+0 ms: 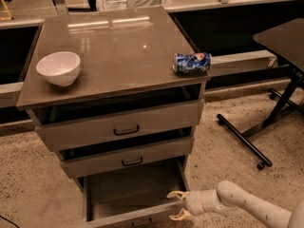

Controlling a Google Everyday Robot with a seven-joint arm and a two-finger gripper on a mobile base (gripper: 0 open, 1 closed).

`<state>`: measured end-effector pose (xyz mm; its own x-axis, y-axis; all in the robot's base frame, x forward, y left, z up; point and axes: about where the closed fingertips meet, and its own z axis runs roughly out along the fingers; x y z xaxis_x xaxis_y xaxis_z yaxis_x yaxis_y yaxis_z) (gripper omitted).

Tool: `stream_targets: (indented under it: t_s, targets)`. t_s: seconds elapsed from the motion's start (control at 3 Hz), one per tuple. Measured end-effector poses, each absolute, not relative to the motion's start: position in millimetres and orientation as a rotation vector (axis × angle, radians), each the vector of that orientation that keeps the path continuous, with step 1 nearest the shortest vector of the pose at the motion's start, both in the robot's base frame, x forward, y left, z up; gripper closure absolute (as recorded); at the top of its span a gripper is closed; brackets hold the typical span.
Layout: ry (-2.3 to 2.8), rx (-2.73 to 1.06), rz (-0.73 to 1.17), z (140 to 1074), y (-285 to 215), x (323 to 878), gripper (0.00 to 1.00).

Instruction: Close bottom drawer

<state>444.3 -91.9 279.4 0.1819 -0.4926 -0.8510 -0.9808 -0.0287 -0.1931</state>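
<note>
- The bottom drawer is standing pulled well out of the cabinet toward the near side; its bare floor is showing, and its front panel is lying along the near edge of the view, with only a bit of the small black handle showing.
- The end effector is sitting low at the near right, at the right end of that front panel; its two pale fingers are closing, still apart and gripping nothing; one is lying above the panel's top edge and the other below it (whether either is touching the panel is not clear).
- The arm is reaching in from the near right corner.
- The middle drawer and the top drawer are sitting slightly ajar above, each showing a dark gap over its front.
- On the tabletop a white bowl is resting upright at the left; a blue can is lying on its side at the right edge.
- A black table is standing at the right, its foot resting on the speckled floor.
</note>
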Motion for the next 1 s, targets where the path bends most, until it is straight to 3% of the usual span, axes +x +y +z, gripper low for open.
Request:
stream_targets:
  t_s: [0.67,1.0]
  targets:
    - [1.364,-1.64,0.751,244.7,-117.9,443.6,0.89]
    - [1.336,-1.612,0.748,235.7,-116.7,443.1,1.0]
